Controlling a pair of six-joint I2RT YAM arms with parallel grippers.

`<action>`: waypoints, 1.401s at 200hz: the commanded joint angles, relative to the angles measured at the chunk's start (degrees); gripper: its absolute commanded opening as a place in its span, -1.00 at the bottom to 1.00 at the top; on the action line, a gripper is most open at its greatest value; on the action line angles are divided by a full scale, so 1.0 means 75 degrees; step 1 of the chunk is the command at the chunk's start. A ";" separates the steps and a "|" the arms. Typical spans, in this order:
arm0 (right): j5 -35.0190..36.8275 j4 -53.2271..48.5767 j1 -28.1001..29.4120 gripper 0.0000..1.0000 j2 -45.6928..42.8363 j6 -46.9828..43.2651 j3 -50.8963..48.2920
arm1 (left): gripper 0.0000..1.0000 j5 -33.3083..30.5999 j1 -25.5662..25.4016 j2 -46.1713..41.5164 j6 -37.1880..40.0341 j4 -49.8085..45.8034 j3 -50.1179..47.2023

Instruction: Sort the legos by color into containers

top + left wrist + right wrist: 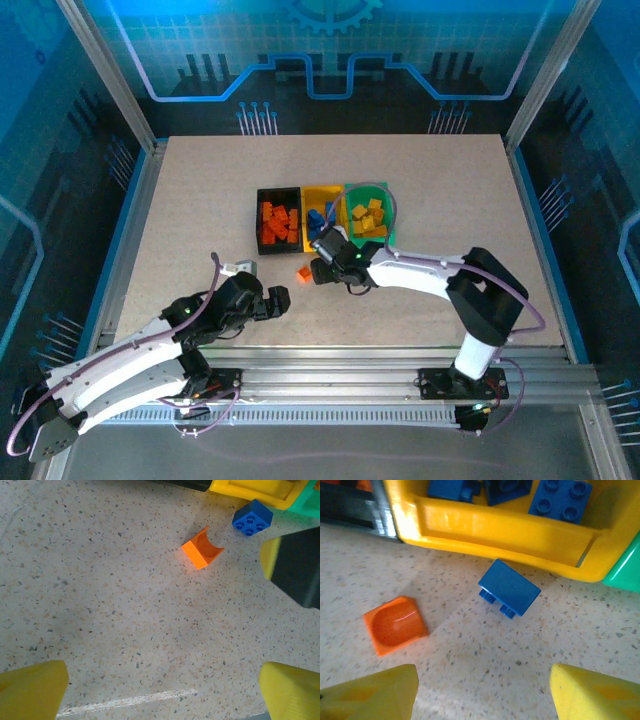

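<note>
You are near the end of the sort. Two bricks lie loose on the worktop (200,200): a blue brick (510,589) just beside the near wall of the yellow bin (495,530), and an orange brick (395,625) a little to its left.

Your right end effector (482,697) hangs over the blue brick with its jaws spread and nothing between them. I judge the next move to be a descent onto that brick, a pinch, then a lift over the wall to the blue ones inside.

Your left end effector (160,690) is also spread wide and empty, near the orange brick, which belongs in the black bin (278,218).

The top view gives you the whole layout: orange bricks in the black bin, blue in the yellow, yellow in the green bin (368,212). The right wrist view adds that the blue brick looks tipped on its side, studs towards you, so square the jaws to its flat faces. The left wrist view shows the orange brick's hollow facing up.
</note>
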 commanded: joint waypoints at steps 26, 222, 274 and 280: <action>0.0873 0.0855 -0.0042 0.46 0.0889 0.0904 0.0289 | 0.98 -0.0018 0.0062 -0.0179 0.0008 -0.0241 0.0035; 0.1367 0.1931 -0.0327 -0.33 0.1514 0.0454 0.0141 | 0.98 0.0107 0.0068 -0.0252 -0.0155 -0.0259 -0.0172; 0.0974 0.1942 -0.0089 -0.39 0.0088 0.0280 -0.0821 | 0.98 0.0018 0.0071 -0.0345 -0.0165 -0.0343 -0.0213; 0.0917 0.1872 -0.0041 -0.39 -0.0119 0.0199 -0.0924 | 0.98 0.0000 0.0071 -0.0357 -0.0169 -0.0337 -0.0218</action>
